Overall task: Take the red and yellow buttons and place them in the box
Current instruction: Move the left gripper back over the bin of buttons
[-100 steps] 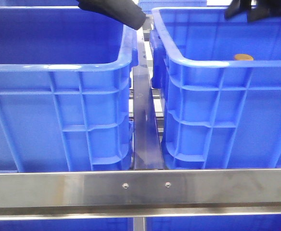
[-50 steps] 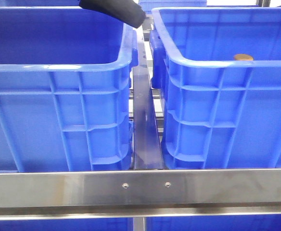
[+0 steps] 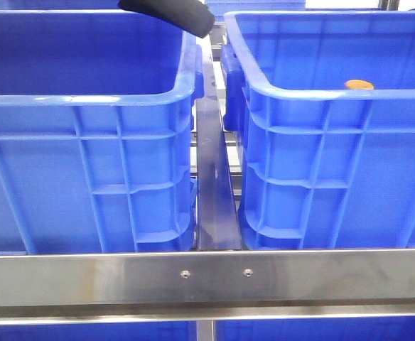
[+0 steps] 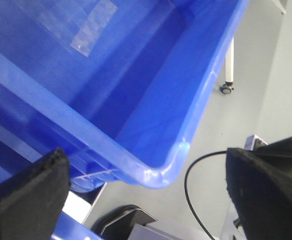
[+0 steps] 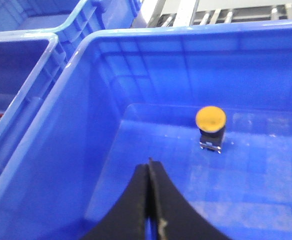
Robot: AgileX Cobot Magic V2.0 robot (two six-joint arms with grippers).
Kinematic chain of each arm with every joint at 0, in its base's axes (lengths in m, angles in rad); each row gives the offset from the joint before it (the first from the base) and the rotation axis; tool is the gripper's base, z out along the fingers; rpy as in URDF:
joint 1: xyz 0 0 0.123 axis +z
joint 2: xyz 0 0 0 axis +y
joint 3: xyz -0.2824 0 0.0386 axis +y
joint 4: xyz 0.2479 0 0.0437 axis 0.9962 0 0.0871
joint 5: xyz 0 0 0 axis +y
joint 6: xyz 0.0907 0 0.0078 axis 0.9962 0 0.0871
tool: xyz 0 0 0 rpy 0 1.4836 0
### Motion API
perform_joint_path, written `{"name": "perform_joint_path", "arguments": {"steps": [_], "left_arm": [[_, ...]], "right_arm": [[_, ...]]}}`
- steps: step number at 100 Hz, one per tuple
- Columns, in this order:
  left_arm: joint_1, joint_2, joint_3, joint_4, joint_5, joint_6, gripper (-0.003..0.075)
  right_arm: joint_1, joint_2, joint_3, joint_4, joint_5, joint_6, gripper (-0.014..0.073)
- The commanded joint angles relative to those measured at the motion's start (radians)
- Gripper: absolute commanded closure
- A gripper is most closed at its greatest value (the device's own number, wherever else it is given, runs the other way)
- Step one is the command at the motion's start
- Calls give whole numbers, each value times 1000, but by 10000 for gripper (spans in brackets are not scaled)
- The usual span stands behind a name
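One orange-yellow round flat-topped button (image 5: 210,119) on its dark base stands on the floor of the deep blue ribbed plastic box (image 3: 321,92), the right-hand crate, so at least one placement looks done. My right fingers (image 5: 149,200) are pressed together, empty, above that box. My left fingers (image 4: 136,200) are spread apart, holding nothing, over the other blue crate (image 3: 87,99). A second ago my right arm showed above the box; now it has left the front view.
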Motion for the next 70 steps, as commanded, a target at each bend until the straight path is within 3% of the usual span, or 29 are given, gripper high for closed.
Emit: {"name": "perform_joint_path", "arguments": {"steps": [1, 35, 70], "left_arm": [[-10, -39, -32, -57, -42, 2, 122], [-10, -39, -32, -57, -75, 2, 122], [17, -62, -36, -46, -162, 2, 122]], "right_arm": [[-6, -67, 23, 37, -75, -6, 660], [36, -341, 213, 37, -317, -6, 660], [134, -496, 356, 37, -336, -6, 660]]}}
